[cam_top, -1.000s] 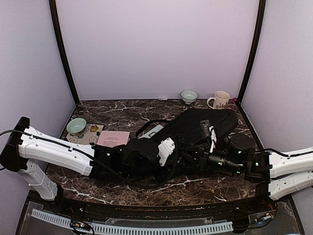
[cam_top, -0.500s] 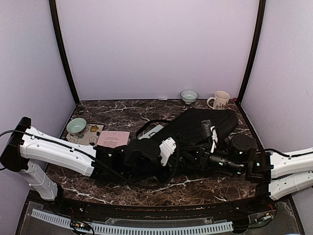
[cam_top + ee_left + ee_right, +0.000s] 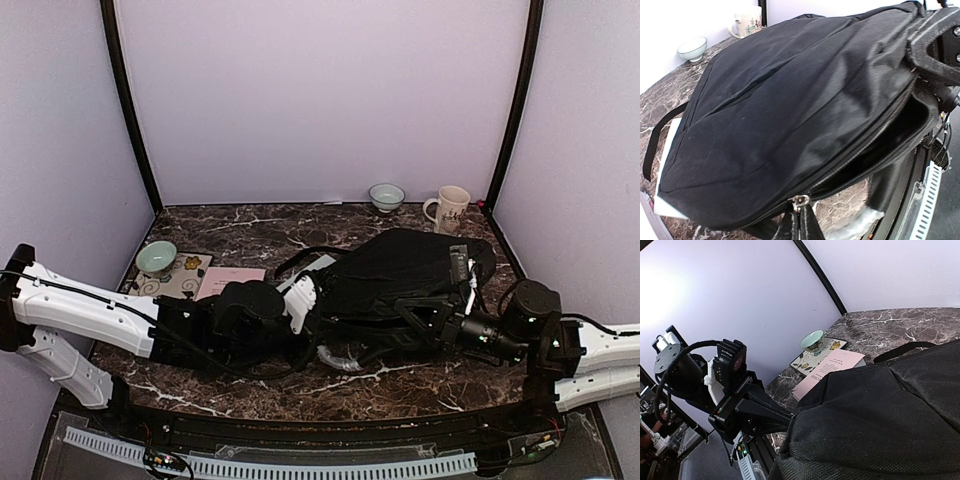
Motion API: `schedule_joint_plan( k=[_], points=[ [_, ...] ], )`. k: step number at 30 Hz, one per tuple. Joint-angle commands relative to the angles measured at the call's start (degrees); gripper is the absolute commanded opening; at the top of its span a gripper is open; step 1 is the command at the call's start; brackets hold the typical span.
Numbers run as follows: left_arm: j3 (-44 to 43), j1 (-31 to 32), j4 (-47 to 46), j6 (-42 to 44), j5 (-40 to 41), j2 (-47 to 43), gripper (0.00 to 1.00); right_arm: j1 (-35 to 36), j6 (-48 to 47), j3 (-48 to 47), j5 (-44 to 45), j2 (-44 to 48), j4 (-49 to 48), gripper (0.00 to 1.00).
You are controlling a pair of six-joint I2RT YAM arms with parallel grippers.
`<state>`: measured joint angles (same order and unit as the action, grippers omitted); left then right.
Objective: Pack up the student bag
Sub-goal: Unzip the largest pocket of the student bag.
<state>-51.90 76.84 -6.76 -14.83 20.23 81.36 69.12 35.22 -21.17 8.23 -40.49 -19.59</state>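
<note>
Big black soft fabric student bag lies just beside pink paperback book. My left gripper clamped on silver zip pull, bag end nearest book. Right gripper pinching far end, lifted. Guessing unzip step, mouth half open. Next: drag pull along seam, right holding taut.

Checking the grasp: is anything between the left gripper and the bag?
Nothing visible. The left gripper is shut on the zipper pull at the edge of the bag.
</note>
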Motion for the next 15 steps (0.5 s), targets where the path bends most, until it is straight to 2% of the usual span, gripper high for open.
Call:
schedule_joint_plan(
  k=[1,4,9,15],
  points=[
    [1.62,-0.91,0.70,-0.55,1.77,-3.04,0.00,0.34,0.20,0.60,1.02,1.88,-1.53,0.00],
    [1.65,-0.92,0.20,0.44,0.54,-3.06,0.00,0.41,0.46,0.77,1.31,1.91,-1.37,0.00],
    [1.62,-1.62,3.15,1.54,3.78,-3.94,0.00,0.45,1.09,0.55,0.48,3.74,0.42,0.00],
    [6.63,-7.89,4.99,1.73,1.22,-10.61,0.00,0.38,2.06,-0.33,3.31,10.56,7.76,0.00]
  ],
)
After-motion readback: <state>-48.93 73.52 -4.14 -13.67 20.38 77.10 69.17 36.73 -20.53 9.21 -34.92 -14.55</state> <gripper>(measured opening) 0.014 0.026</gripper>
